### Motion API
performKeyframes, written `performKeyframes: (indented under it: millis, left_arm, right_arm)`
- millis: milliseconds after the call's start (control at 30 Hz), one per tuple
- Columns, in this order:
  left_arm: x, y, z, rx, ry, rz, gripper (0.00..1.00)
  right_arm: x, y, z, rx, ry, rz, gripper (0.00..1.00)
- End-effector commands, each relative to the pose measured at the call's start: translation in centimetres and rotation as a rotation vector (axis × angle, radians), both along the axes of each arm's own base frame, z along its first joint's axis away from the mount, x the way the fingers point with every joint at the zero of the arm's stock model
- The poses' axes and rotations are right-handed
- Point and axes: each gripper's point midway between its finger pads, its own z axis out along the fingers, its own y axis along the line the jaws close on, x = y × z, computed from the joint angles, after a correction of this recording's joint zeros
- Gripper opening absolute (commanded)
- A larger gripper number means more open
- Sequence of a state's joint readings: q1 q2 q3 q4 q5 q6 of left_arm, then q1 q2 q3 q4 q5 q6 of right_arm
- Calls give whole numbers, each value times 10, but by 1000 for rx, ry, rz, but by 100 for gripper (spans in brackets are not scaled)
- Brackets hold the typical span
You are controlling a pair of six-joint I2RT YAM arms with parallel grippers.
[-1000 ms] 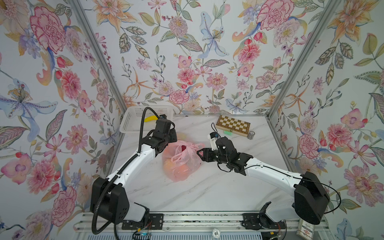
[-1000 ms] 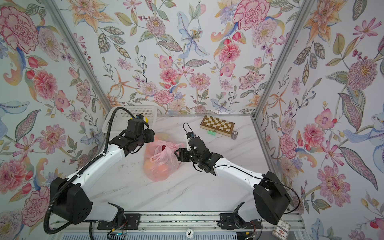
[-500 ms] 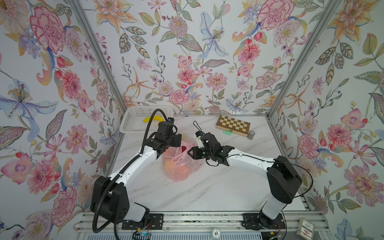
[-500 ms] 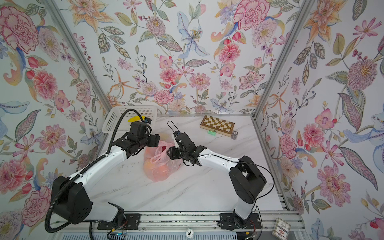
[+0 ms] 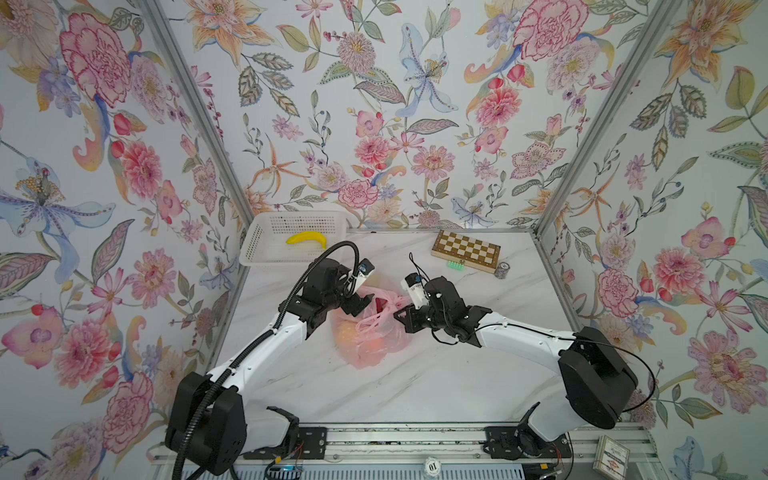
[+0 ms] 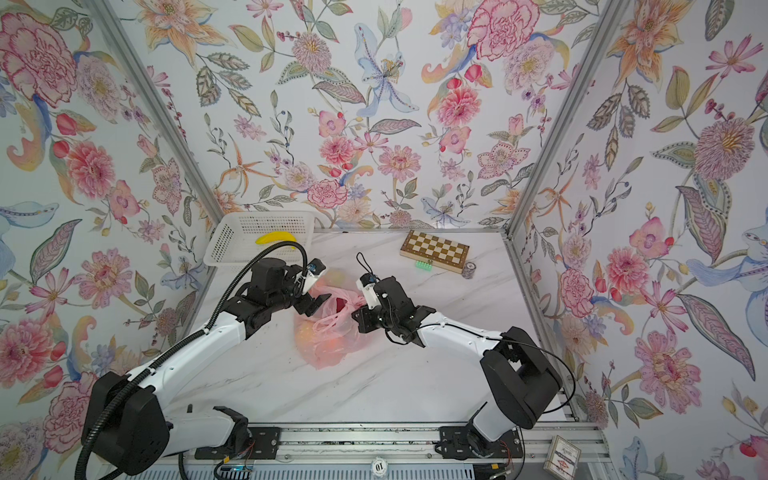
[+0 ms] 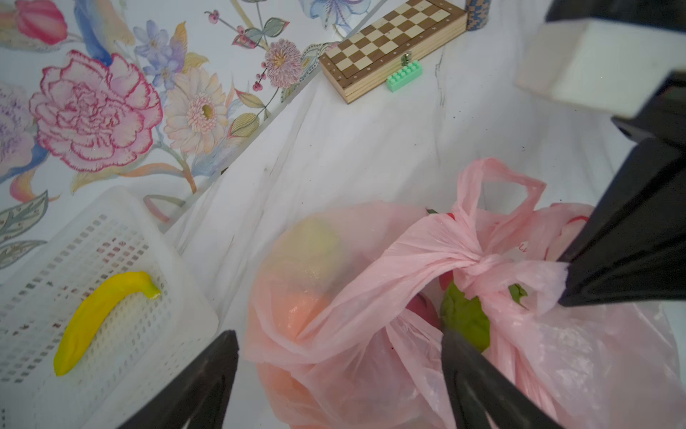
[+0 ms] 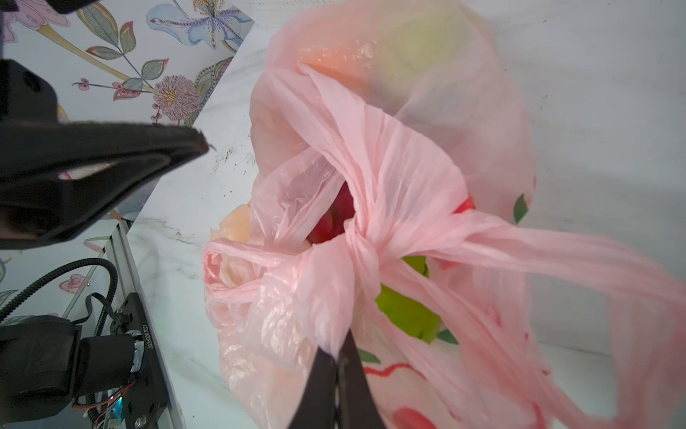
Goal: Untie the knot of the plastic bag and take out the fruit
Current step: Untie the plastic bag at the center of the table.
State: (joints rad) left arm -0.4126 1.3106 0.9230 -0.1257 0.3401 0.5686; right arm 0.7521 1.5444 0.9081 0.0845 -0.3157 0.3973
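The pink plastic bag [image 5: 376, 336] [image 6: 332, 338] lies mid-table with its handles tied in the knot [image 7: 479, 264] [image 8: 358, 237]. Fruit shows through the film and the gap: an orange one [image 5: 348, 332], a green one [image 7: 464, 319] [image 8: 406, 310] and a red piece [image 8: 334, 219]. My right gripper [image 5: 400, 314] [image 6: 357, 314] [image 8: 337, 351] is shut on a loose pink tail coming off the knot. At the bag's left side, my left gripper [image 5: 358, 302] [image 6: 316, 302] [image 7: 338, 336] stands open, its fingers astride bag film without pinching it.
A white perforated basket [image 5: 266, 253] [image 7: 156, 260] holding a yellow banana [image 5: 306, 239] [image 7: 100, 315] sits at the back left. At the back right are a wooden chessboard [image 5: 465, 250], a green brick [image 5: 456, 264] and a small patterned cylinder [image 5: 502, 271].
My right gripper reached into the bag's top and shut on the knot's tail. My left gripper's jaws opened wide beside the bag.
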Motion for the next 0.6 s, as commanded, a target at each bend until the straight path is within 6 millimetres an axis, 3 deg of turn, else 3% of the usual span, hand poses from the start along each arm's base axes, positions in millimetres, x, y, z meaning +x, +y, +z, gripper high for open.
performKeyframes:
  millis: [0,233,400,467,567]
  left_arm:
    - [-15,-19,-16,104,-70,-262,87]
    - [-5,-44,-29,133,-132,-380,84]
    - [5,-52,-40,131,-100,-386,73]
    - [7,-53,-46,133,-90,-383,66]
    - [11,-54,-45,114,-95,-362,42]
  right_arm:
    - [-7,-2,10,31,-48,68,0]
    - [-16,-6,16,53,-62,104,0]
    - [-14,-9,19,50,-67,88,0]
    - [-14,-10,20,51,-70,86,0]
    - [-14,-12,20,50,-72,78,0]
